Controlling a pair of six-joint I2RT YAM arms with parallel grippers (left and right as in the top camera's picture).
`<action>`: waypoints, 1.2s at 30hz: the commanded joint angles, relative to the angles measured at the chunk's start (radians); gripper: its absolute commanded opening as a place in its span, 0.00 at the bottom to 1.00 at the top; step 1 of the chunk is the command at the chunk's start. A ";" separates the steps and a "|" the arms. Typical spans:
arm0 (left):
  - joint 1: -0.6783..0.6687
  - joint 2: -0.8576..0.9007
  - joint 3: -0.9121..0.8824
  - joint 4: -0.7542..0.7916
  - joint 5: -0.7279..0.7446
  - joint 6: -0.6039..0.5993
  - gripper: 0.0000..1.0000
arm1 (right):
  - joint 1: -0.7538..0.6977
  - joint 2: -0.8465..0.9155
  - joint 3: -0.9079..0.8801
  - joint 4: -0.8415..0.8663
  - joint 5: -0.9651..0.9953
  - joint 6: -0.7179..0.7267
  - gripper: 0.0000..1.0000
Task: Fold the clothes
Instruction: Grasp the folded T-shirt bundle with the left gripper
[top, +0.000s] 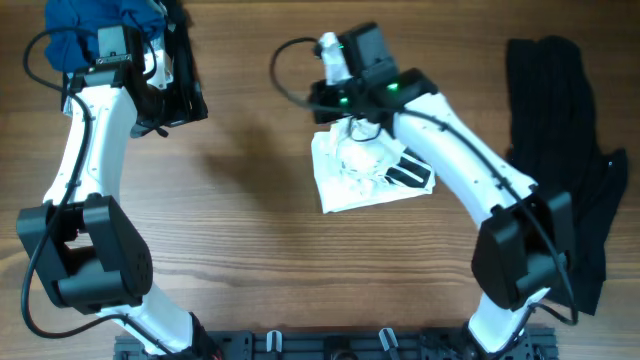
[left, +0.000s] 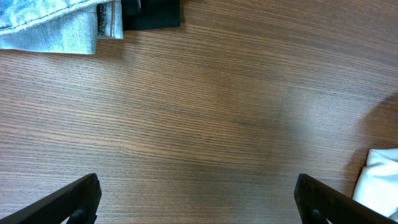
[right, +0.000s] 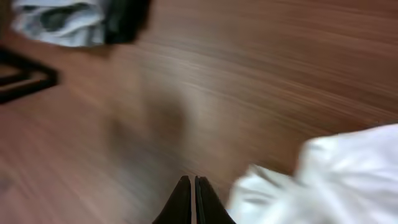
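While the white shirt (top: 368, 172) lies bunched up in the middle of the worktop (top: 250, 200), the right fingers (right: 191, 200) sit just beside its edge. They are pressed tight together, and we see no cloth between them. The left fingers (left: 78, 199) are far to the shirt's left, spread wide and holding nothing. Black clothes (top: 560, 130) lie well to the shirt's right, and blue clothes (top: 85, 30) far to its left.

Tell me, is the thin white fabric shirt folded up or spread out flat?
Folded up: the thin white fabric shirt lies as a small squarish bundle, rumpled on top, on the wooden table.
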 joint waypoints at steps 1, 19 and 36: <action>-0.003 -0.008 0.005 0.003 0.012 0.015 1.00 | 0.072 -0.015 0.024 0.021 -0.032 0.028 0.04; -0.484 0.193 0.005 0.172 0.298 -0.036 1.00 | -0.642 -0.034 0.180 -0.362 0.037 0.021 1.00; -0.620 0.141 0.018 0.155 -0.001 -0.209 0.87 | -0.652 0.036 0.179 -0.360 0.045 0.020 1.00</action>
